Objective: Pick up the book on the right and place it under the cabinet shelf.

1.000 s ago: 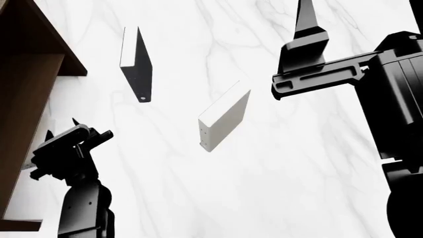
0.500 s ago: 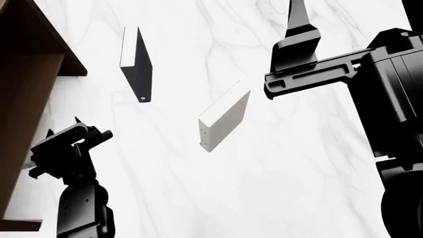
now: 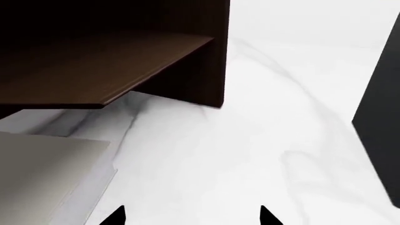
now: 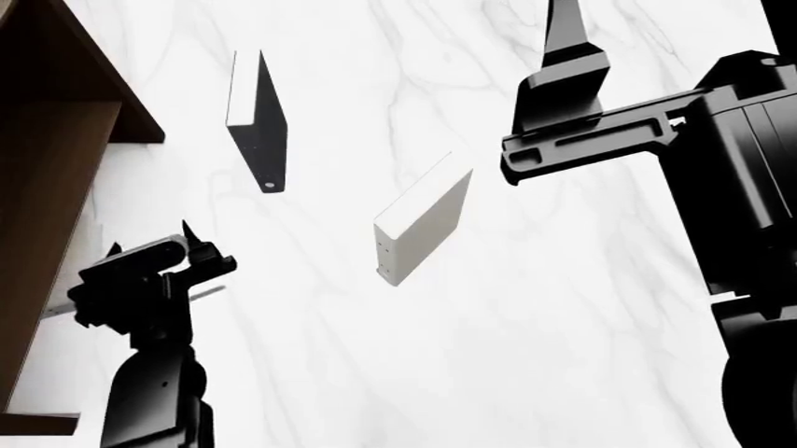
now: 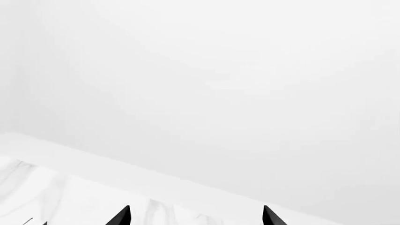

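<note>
**2 claws apart, pale book free on the marble surface**

The off-white book (image 4: 424, 227) stands upright mid-surface (image 4: 373, 373), untouched, with the black book (image 4: 257, 121) behind it, well apart. The dark wood cabinet shelf (image 4: 50, 187) occupies the left edge. The left claw (image 4: 149, 238), fingers apart, hangs near the cabinet beside another pale book (image 3: 44, 178). The right claw (image 5: 194, 218), fingers apart and empty, is raised beyond the book.

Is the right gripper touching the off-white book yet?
Apart. The head view shows bare marble between the right gripper and the book; the right wrist view shows no book.
</note>
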